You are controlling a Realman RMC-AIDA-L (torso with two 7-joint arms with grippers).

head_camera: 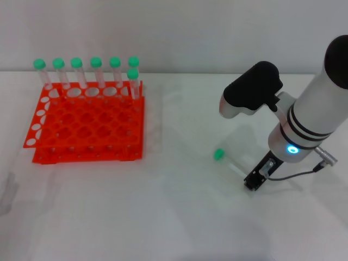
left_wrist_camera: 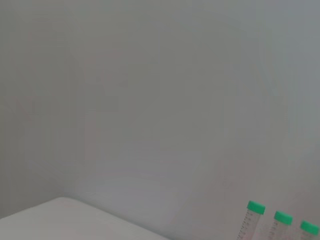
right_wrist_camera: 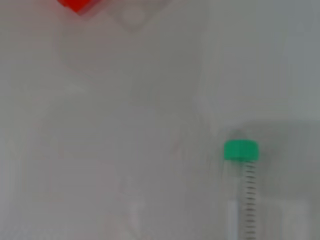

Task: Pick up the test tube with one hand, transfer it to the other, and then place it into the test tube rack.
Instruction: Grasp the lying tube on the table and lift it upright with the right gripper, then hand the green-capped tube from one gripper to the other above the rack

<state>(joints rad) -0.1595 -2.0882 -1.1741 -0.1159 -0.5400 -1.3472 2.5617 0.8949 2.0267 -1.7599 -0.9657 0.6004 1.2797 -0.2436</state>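
Note:
The test tube point(head_camera: 219, 155) lies flat on the white table, right of centre, its green cap pointing toward the rack and its clear body running back under my right arm. My right gripper point(head_camera: 254, 180) is low over the tube's tail end. The right wrist view shows the tube point(right_wrist_camera: 241, 172) close below, cap farthest from the camera. The orange-red test tube rack point(head_camera: 87, 153) stands at the far left; a corner of it shows in the right wrist view point(right_wrist_camera: 75, 4). My left gripper is out of view.
Several green-capped tubes point(head_camera: 95, 70) stand upright in the rack's back row, one more point(head_camera: 132, 81) at its right end. Their tops show in the left wrist view point(left_wrist_camera: 256, 212) before a plain wall. Bare table lies between rack and tube.

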